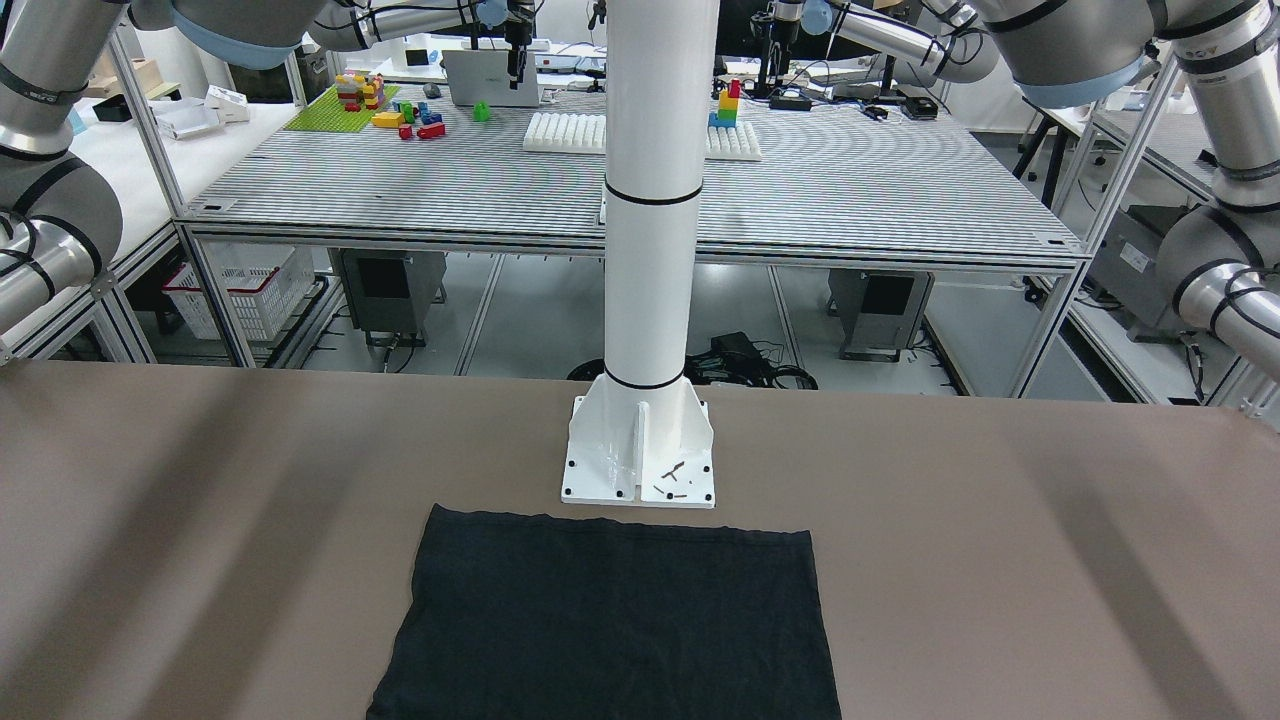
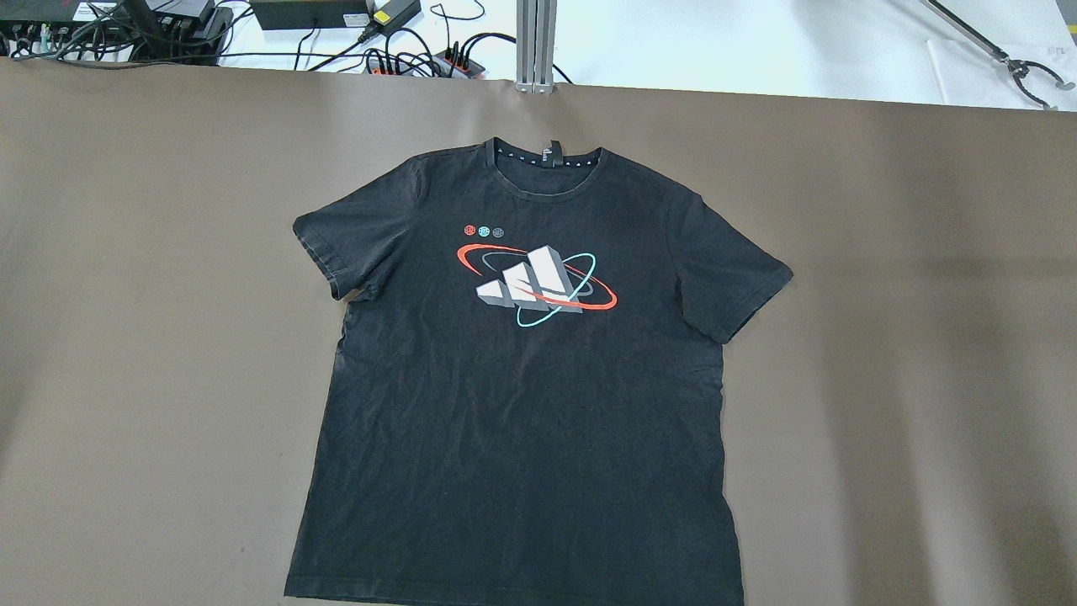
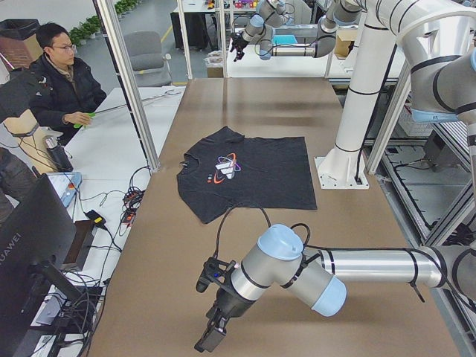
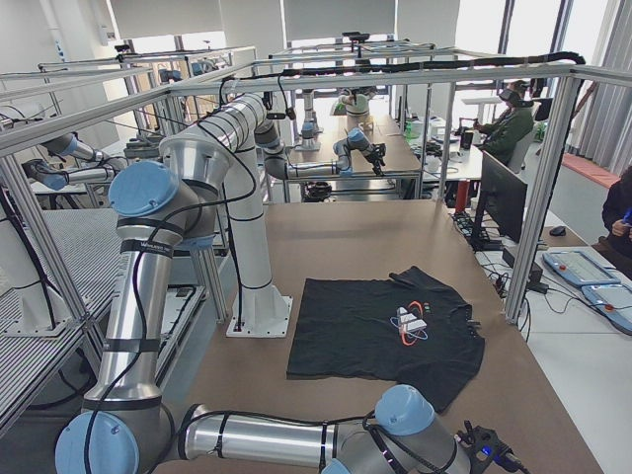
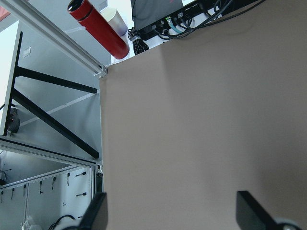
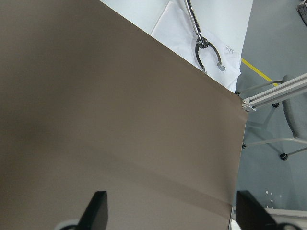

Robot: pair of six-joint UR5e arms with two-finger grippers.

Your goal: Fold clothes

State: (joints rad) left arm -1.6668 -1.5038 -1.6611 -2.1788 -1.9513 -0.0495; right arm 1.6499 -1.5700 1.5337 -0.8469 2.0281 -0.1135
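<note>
The clothes are one black short-sleeved T-shirt [image 2: 522,396] with a red, white and teal print on the chest. It lies flat, face up, in the middle of the brown table [image 2: 126,295], collar at the far edge. Its hem [image 1: 610,620] reaches close to the white pole's base plate [image 1: 640,460]. My left gripper [image 5: 172,211] hangs open over bare table near the left end, well away from the shirt [image 3: 245,175]. Over bare table near the right end, my right gripper [image 6: 175,211] is also open, with nothing between its fingers.
The white pole [image 1: 650,200] rises at the robot's side of the table. Cables and power strips [image 2: 404,55] lie beyond the far edge, with metal tongs [image 2: 1018,63] at the far right. A red bottle [image 5: 98,28] stands off the left corner. A person [image 3: 59,82] sits at a side desk.
</note>
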